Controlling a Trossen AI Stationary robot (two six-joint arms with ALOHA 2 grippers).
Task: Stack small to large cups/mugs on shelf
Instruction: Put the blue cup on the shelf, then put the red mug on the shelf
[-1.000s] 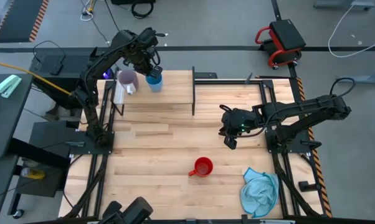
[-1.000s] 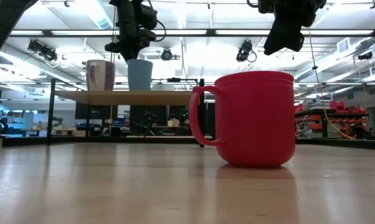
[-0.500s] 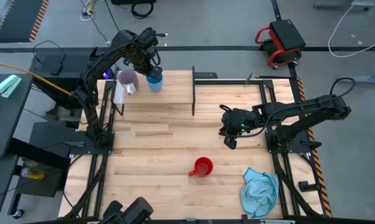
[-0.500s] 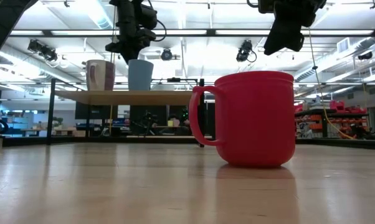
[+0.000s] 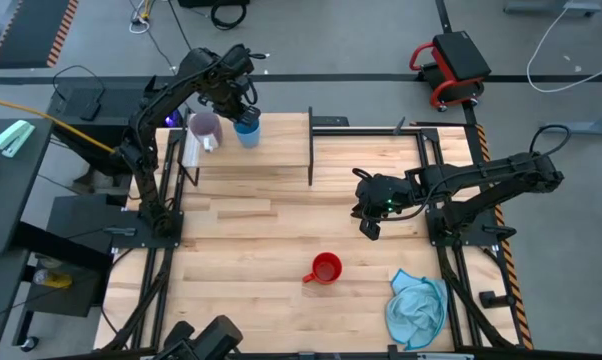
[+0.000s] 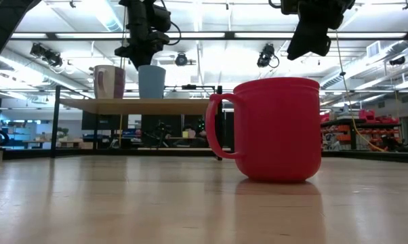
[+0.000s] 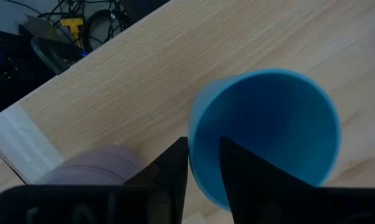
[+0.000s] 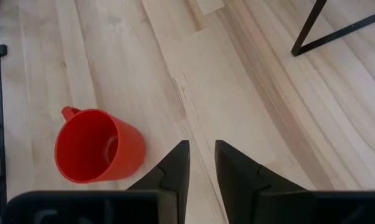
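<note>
On the shelf (image 5: 271, 150), a light-wood board on black legs, the light blue cup (image 7: 268, 137) stands upright next to the pale purple cup (image 5: 204, 127). My left gripper (image 7: 204, 168) points down over the blue cup, open, with one finger inside the cup's rim and one outside. The red cup (image 5: 326, 268) stands upright on the tabletop, its handle toward the left. My right gripper (image 8: 202, 165) hovers open above the table, beyond and to the right of the red cup, with nothing between its fingers. My left gripper comes down from above astride the blue cup's rim (image 7: 192, 146) on the side toward the purple cup. A gap shows between the inner finger (image 7: 237, 168) and the wall. Whether the outer finger touches the wall, I cannot tell. The cup stands on the shelf.
A crumpled light blue cloth (image 5: 418, 308) lies at the table's near right corner. The shelf's right half (image 5: 286, 140) is bare wood. Open tabletop lies between the shelf and the red cup.
</note>
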